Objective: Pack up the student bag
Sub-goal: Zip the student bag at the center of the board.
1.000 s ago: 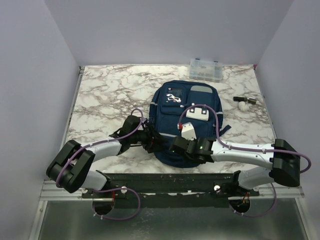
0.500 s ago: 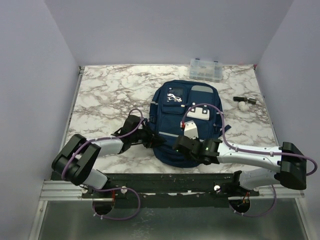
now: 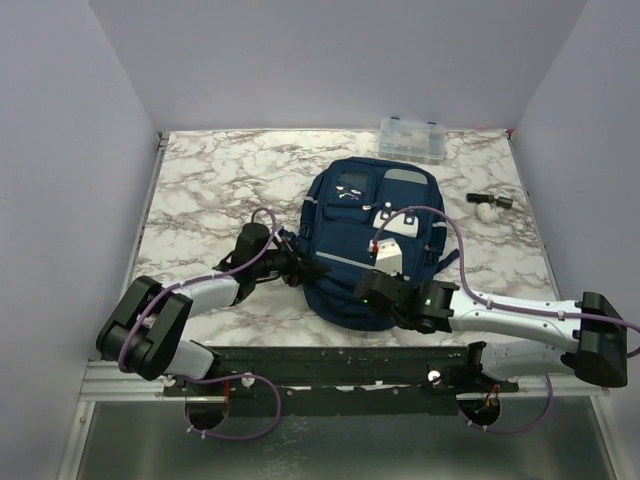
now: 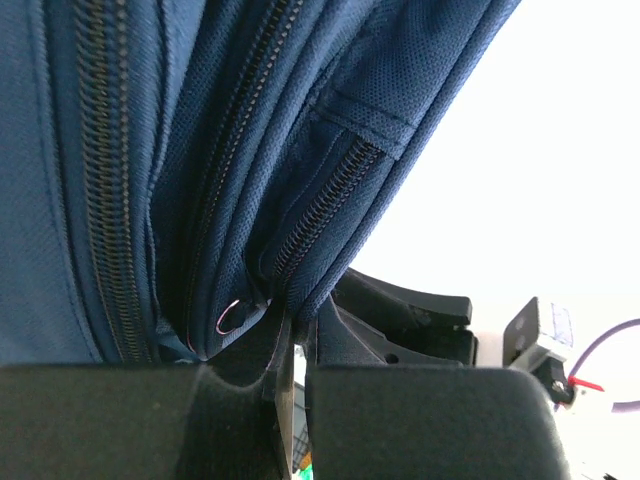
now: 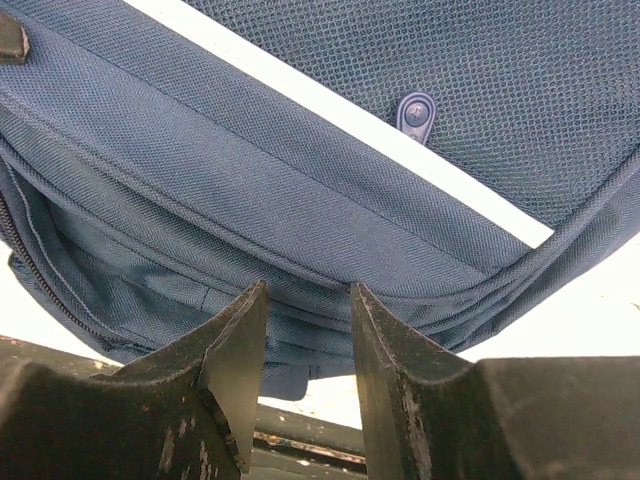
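Note:
The navy student bag (image 3: 345,215) lies flat mid-table, front pockets up. My left gripper (image 3: 303,268) is at its lower left edge. In the left wrist view the left gripper (image 4: 292,330) is shut on the student bag (image 4: 120,150), pinching a fold beside a zipper (image 4: 320,210) and a small ring (image 4: 232,315). My right gripper (image 3: 368,287) rests on the bag's near end. In the right wrist view the right gripper (image 5: 308,300) stands open, fingertips against the student bag (image 5: 300,170) below its grey stripe (image 5: 340,130), with nothing clamped.
A clear plastic compartment box (image 3: 411,139) stands at the far edge behind the bag. A small black-and-white item (image 3: 489,205) lies to the right. The table's near edge (image 3: 300,352) runs just below both grippers.
My left gripper has shut on the bag's lower left edge. The right arm has risen slightly over the bag's near end.

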Robot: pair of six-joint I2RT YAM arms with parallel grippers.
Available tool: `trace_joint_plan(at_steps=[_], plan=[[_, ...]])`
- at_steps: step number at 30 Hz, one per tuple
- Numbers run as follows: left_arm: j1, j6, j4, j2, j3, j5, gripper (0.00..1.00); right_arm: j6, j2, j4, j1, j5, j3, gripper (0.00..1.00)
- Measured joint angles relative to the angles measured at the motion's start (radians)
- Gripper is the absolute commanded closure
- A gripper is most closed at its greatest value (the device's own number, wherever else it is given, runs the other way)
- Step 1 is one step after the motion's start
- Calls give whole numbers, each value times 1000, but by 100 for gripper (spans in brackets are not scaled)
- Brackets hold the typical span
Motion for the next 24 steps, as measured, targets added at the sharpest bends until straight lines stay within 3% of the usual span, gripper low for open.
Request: trace_joint_plan(at_steps=[2,6,8,16,24], plan=[[10,-13,5,-13,0,15,100,-1,-29,36,0,0,-24,56],[23,-31,17,-39,0,37,100,29,-100,98,0,27,-76,68],[29,-37,23,-48,0,45,100,57,-147,121,0,49,-101,68],[35,-47,41,-50,0,69,100,154,-359,257,-1,55,-225,62],[41,-61,60,-50,0,87,100,222,-388,254,-1,27,-243,49]])
